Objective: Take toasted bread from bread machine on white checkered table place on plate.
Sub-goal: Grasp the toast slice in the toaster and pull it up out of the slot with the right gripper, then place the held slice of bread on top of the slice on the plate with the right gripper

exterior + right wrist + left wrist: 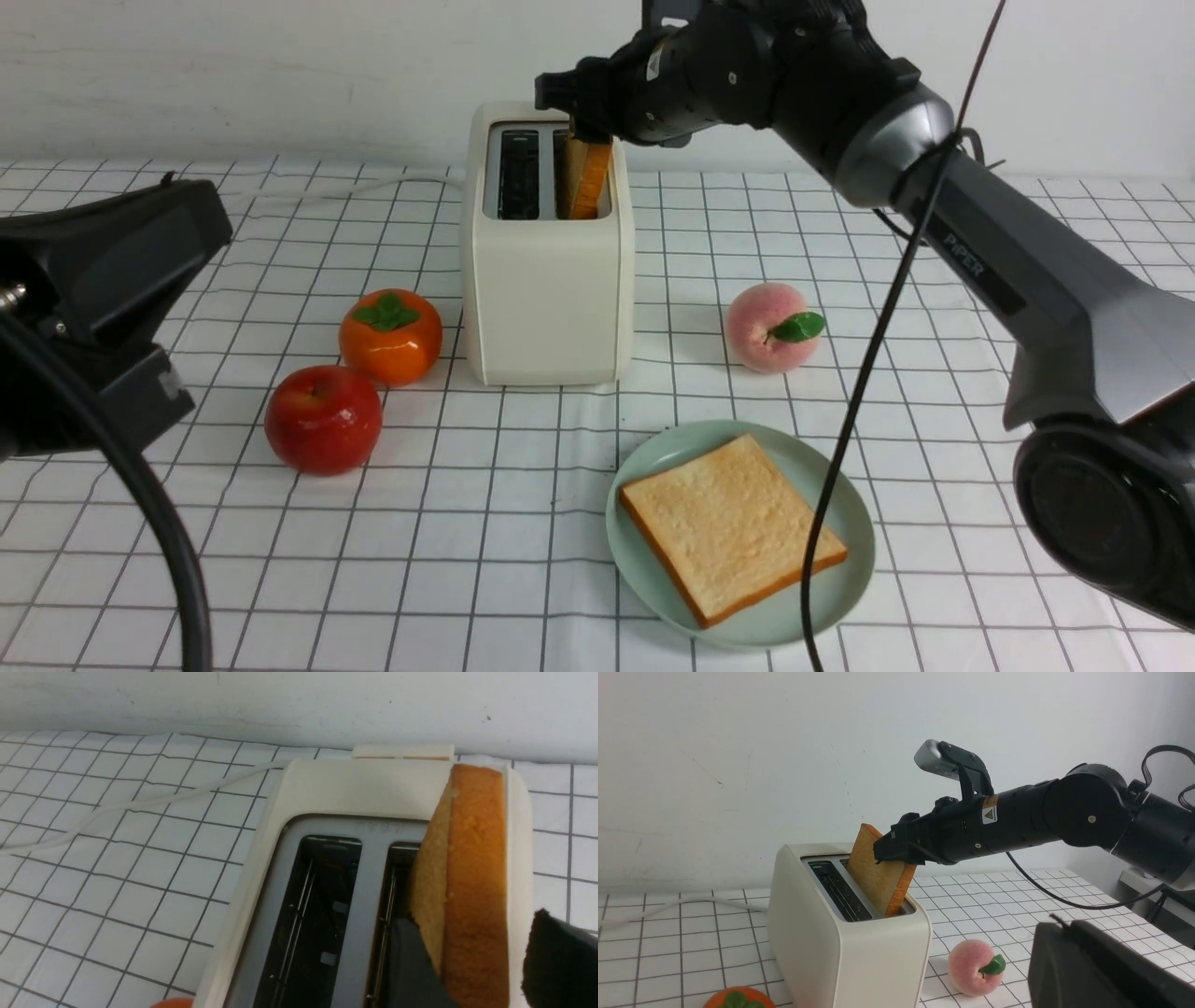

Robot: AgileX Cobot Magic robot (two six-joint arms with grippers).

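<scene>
The bread machine (546,299) stands at the back middle of the white checkered table (467,541). One slice of toasted bread (586,182) stands tilted in its right slot, partly raised; the left slot is empty. My right gripper (588,126) is open astride this slice's top. In the right wrist view (474,919) one finger (411,961) lies against the bread's face (472,868), and the other stands apart from the crust. A second slice (728,527) lies flat on the plate (845,509) in front. My left gripper (201,219) hangs shut and empty at the far left.
An orange persimmon (390,338) and a red apple (323,420) sit left of the toaster, a pink peach (770,327) to its right. The toaster's white cord (373,187) runs back left. A black cable (840,448) hangs from the right arm across the plate.
</scene>
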